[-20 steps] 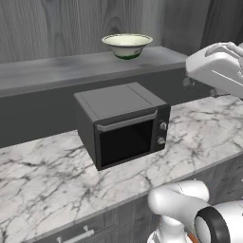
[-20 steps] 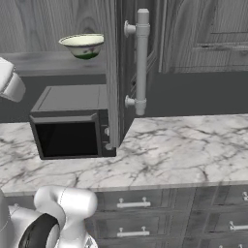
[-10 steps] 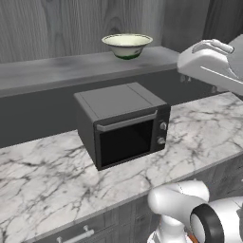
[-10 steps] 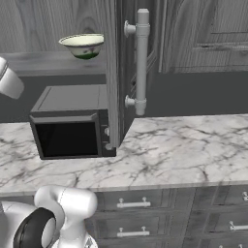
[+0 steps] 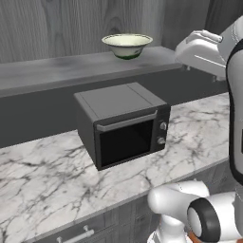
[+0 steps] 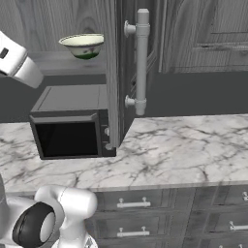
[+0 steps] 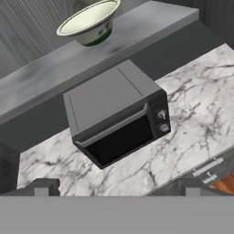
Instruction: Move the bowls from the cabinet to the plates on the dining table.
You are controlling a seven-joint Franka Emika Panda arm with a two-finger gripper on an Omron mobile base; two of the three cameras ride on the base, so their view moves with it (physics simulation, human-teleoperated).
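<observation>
Bowl (image 7: 89, 20) sits on the cabinet shelf (image 7: 55, 68), far ahead of the open, empty end effector (image 7: 114, 186).

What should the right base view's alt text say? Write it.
A cream bowl with a green band sits on the open cabinet's shelf above a black microwave on a marble counter. The cabinet door stands open with a silver bar handle.
</observation>
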